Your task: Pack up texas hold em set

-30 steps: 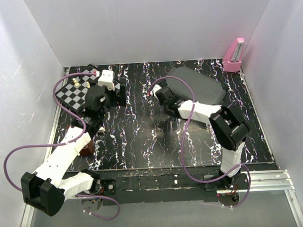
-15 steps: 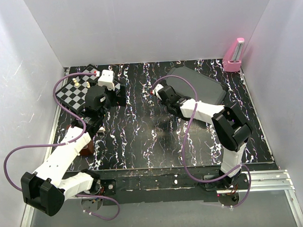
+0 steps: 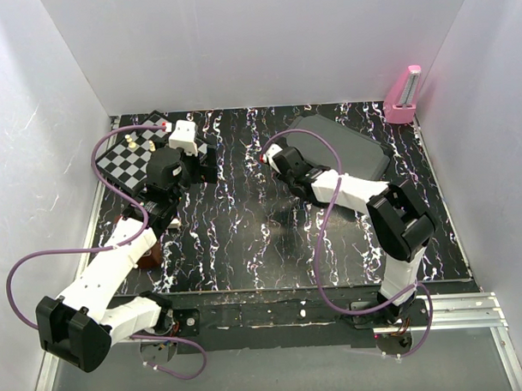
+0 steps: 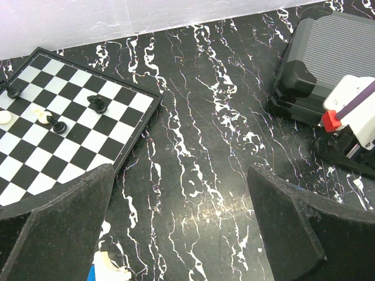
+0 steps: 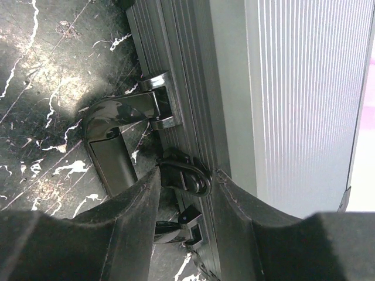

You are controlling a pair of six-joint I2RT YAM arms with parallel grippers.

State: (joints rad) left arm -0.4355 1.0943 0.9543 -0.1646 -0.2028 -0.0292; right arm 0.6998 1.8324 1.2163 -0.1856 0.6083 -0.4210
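Right wrist shows right pincer point(image 5: 186, 174) half-open astride the briefcase latch point(image 5: 188, 180); left pincer point(image 4: 179, 193) wide.

Left fingers point(image 4: 58, 228) wide, right point(image 5: 126, 225) seemingly parted

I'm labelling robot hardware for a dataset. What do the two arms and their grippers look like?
The left arm and right arm have white links, black joints, a looping purple cable each. The left gripper and right gripper have two blunt black fingers.

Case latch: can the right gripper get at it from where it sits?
Probably yes. The right gripper has a finger either side of the latch on the closed case, beside the handle; nothing visible blocks it.
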